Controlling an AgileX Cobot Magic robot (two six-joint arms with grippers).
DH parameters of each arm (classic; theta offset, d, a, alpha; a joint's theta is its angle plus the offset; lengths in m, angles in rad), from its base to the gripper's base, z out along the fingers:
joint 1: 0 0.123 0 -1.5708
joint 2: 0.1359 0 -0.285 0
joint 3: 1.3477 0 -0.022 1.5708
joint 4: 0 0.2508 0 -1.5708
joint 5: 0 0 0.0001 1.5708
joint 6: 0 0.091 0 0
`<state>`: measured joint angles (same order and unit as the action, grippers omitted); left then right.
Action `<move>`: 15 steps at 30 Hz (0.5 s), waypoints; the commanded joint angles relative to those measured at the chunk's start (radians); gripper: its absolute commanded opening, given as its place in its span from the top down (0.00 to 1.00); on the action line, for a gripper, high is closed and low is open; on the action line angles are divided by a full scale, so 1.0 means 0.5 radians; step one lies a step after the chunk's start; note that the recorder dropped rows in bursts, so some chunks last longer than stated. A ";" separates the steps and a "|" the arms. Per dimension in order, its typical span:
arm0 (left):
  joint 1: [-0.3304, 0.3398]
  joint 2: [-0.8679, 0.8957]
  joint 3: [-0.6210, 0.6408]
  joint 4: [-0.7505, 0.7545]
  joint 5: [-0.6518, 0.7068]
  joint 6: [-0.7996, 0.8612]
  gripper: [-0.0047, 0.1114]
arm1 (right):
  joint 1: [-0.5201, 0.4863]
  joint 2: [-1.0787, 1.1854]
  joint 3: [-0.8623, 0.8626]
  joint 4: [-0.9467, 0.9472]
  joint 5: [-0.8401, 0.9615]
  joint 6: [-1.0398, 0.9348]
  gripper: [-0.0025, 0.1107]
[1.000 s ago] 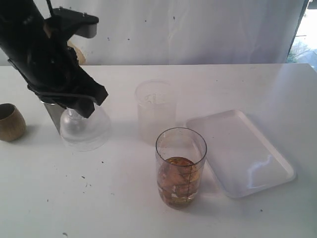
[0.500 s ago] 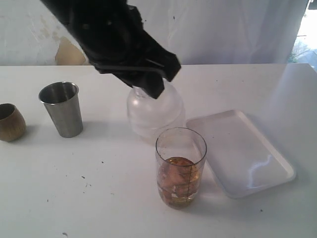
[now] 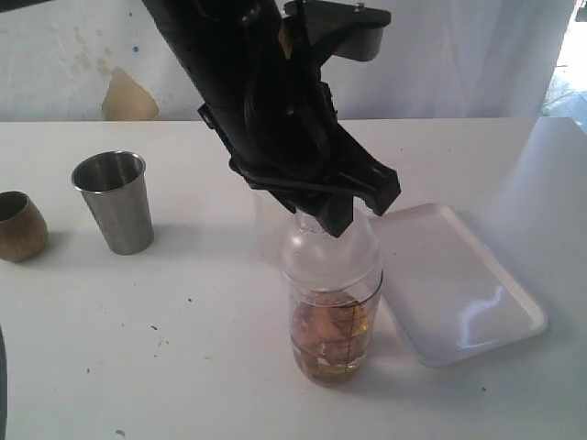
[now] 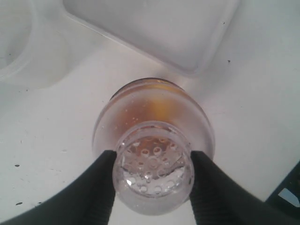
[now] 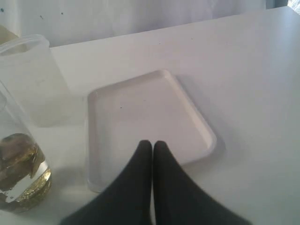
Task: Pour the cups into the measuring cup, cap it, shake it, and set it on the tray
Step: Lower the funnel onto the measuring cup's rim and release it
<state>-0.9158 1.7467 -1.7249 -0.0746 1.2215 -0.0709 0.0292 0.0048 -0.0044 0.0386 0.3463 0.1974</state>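
Capping shows in the exterior view: the left gripper (image 3: 326,217) holds the cap (image 3: 330,249) on the filled measuring cup (image 3: 335,344), just beside the tray (image 3: 459,275). Left wrist view: jaws part-spread, clamping the cap's neck. Right wrist view: the right gripper (image 5: 152,146) is pinched shut and empty over the tray; shaking and placing look still to do.

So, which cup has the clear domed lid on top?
The tall clear measuring cup with the black scale; the steel tumbler, brown wooden cup and frosted cup are uncovered.

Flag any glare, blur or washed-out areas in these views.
Exterior view: a bright reflection streaks the tray, and the left gripper reads as near-featureless black. Left wrist view: the clear cap it grips looks soft, the tray corner blown white. Right wrist view: the shut right gripper is blurred at its edges; the tray stands out clearly from the table.
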 commanded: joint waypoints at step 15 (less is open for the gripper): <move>-0.009 0.093 -0.019 -0.052 -0.054 0.142 0.78 | -0.017 -0.010 0.009 -0.012 -0.004 0.000 0.98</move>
<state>-0.9158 1.7975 -1.7280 -0.0868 1.2103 -0.0099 0.0292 0.0048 -0.0044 0.0386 0.3463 0.1974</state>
